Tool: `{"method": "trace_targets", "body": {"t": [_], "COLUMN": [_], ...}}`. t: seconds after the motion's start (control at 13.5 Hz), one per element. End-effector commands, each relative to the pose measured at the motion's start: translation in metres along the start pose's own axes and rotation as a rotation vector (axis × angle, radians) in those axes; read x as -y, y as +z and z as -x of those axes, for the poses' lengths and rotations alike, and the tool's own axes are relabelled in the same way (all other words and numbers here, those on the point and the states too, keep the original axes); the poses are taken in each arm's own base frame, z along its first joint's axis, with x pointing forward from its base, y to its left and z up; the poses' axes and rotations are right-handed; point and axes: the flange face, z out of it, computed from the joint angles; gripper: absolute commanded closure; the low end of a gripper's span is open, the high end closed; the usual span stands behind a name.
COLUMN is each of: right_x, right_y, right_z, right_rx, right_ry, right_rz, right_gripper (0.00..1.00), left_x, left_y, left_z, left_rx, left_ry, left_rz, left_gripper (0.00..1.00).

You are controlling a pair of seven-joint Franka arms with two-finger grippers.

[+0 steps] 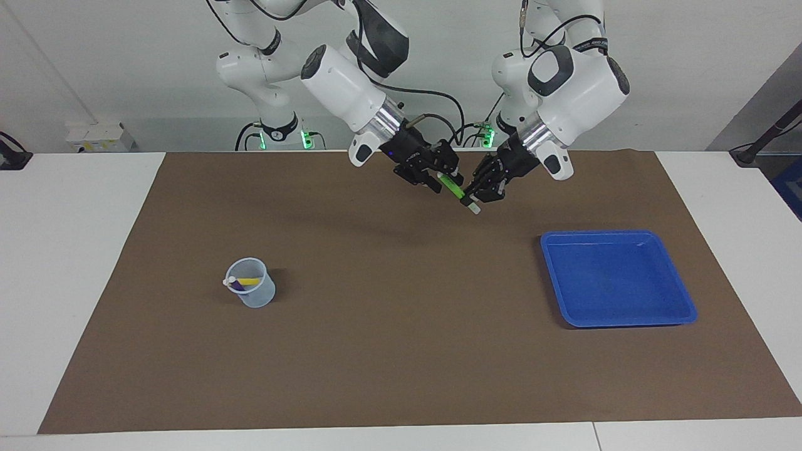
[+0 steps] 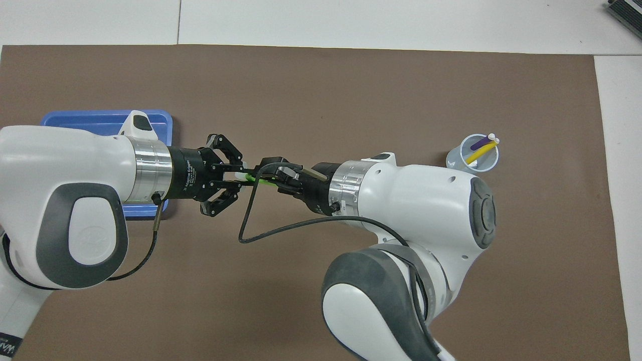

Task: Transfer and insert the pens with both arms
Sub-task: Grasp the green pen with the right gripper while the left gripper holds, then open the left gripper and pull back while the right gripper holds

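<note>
In the upper middle of the facing view, the slim light green marker pen (image 1: 452, 186) hangs slantwise in the air over the brown mat (image 1: 401, 351); the left arm's black two-finger gripper (image 1: 476, 195) is clamped tight on the pen's lower end, its pale cap (image 1: 475, 208) poking out below; the right arm's black gripper (image 1: 442, 179) sits around the pen's upper end, but how far its fingers have closed I cannot tell; the purple pen (image 1: 237, 285) and yellow pen (image 1: 250, 281) stand in the pale translucent cup (image 1: 255, 294) at lower left; the blue plastic tray (image 1: 617, 279) lies at right.
</note>
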Motion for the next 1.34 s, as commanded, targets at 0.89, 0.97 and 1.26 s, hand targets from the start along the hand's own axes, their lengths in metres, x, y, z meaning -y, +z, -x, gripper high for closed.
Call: {"method": "trace_targets", "body": {"t": [0.89, 0.97, 1.26], "right_x": [0.0037, 0.0036, 0.0074], "right_y": [0.0019, 0.0021, -0.003], "right_z": [-0.0008, -0.0006, -0.0062], "right_rx": [0.007, 0.008, 0.036], "right_ry": [0.022, 0.022, -0.053], "right_rz": [-0.013, -0.012, 0.024], "right_gripper": [1.0, 1.0, 1.0], "left_x": [0.0069, 0.0057, 0.005], "left_y": [-0.0035, -0.0045, -0.0103], "left_z": [0.0011, 0.0019, 0.006], "left_rx": [-0.005, -0.004, -0.012], "left_ry": [-0.004, -0.002, 0.007], "left_rz": [0.016, 0.019, 0.028], "left_gripper": [0.65, 0.41, 0.0]}}
